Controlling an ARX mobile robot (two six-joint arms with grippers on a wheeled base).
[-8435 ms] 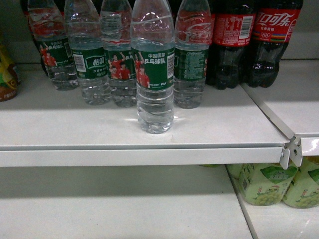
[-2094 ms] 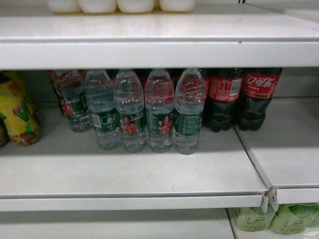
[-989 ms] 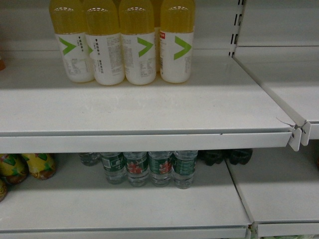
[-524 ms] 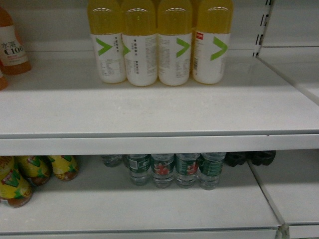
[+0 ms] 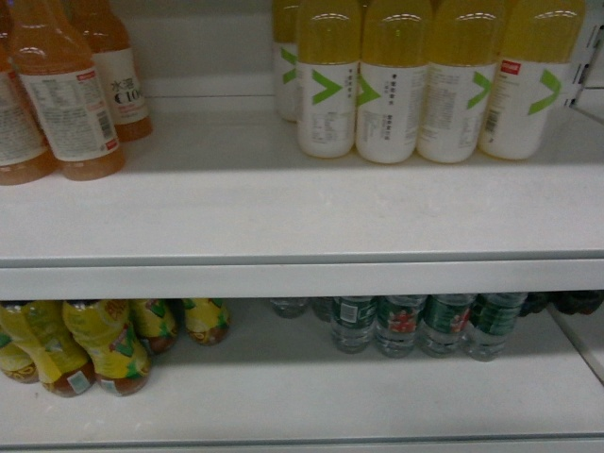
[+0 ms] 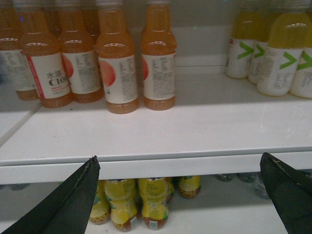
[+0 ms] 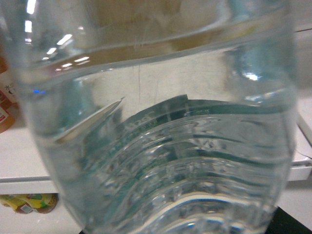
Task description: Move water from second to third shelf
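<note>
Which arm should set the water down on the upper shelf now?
Right. The water bottle fills the right wrist view, apparently already held there. The left gripper is open and empty, facing the shelf.

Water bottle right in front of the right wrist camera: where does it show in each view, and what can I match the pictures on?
Head: not in it.
Left wrist: not in it.
Right wrist: the water bottle fills nearly the whole picture, close to the lens.
Shared landmark: the squat yellow bottles, lower left in the head view, bottom left of centre in the left wrist view, bottom left corner in the right wrist view.
</note>
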